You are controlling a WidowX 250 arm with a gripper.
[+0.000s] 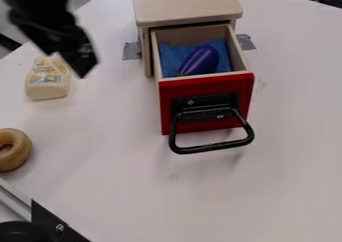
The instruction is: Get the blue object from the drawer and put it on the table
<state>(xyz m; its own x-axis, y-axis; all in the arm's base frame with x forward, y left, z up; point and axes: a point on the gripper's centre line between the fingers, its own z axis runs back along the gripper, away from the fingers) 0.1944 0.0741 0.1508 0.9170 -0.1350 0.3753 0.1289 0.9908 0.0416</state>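
Nearest, a black bracket (52, 225) sits lower left. One purple eggplant (201, 61) lies on blue padding (175, 54) inside the open drawer (206, 88); leftward are a bottle (48, 80) and the gripper (79, 58), spread or closed I cannot tell; nearer, a ring (21, 155).

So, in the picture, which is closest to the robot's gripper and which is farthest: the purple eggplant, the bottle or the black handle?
1. Bottle, on the table, at the picture's left.
2. Purple eggplant, inside the open drawer.
3. Black handle, on the drawer's red front.
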